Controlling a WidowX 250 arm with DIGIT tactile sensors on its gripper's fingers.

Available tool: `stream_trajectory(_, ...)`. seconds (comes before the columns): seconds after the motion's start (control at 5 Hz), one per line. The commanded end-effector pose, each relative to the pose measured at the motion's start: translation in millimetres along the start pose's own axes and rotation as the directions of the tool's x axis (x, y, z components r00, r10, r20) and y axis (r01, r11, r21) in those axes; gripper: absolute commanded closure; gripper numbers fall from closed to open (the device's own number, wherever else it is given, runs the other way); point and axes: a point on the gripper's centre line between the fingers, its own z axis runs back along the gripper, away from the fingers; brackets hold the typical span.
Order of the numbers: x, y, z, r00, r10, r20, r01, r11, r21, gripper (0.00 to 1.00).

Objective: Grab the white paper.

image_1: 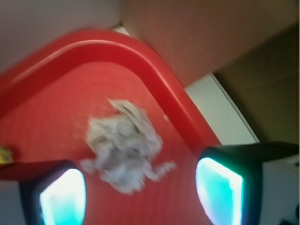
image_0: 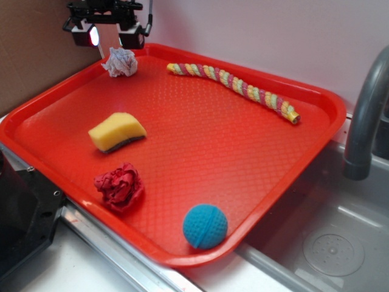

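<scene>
The white paper [image_0: 120,62] is a small crumpled grey-white ball lying in the far left corner of the red tray [image_0: 200,140]. My gripper [image_0: 108,35] hangs above it, a little behind and apart from it, open. In the wrist view the white paper [image_1: 125,145] lies on the tray floor between and just beyond my two glowing cyan pads [image_1: 63,197], and touches neither. My gripper [image_1: 140,194] holds nothing.
On the tray lie a yellow sponge [image_0: 117,131], a red crumpled paper ball [image_0: 119,186], a blue ball [image_0: 205,226] near the front rim, and a striped rope [image_0: 234,84] along the back. A brown board [image_1: 211,37] stands behind the tray corner. A grey faucet [image_0: 364,115] and sink are right.
</scene>
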Motion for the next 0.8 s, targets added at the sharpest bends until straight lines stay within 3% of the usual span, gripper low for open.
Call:
stream_trajectory(0.0,23,-4,-16,1.0,-0.015,0.024,0.015,1.0,0.01,0.0)
stream_trajectory(0.2,18,-27,-32,0.998,-0.06,0.005,0.059,0.998,0.019,0.0)
stream_trajectory(0.4,10,-31,-27,0.999,-0.045,0.028,0.045,0.999,0.0,1.0)
stream_trajectory(0.6,8,-33,-25,0.999,-0.03,0.03,0.03,0.999,-0.011,1.0)
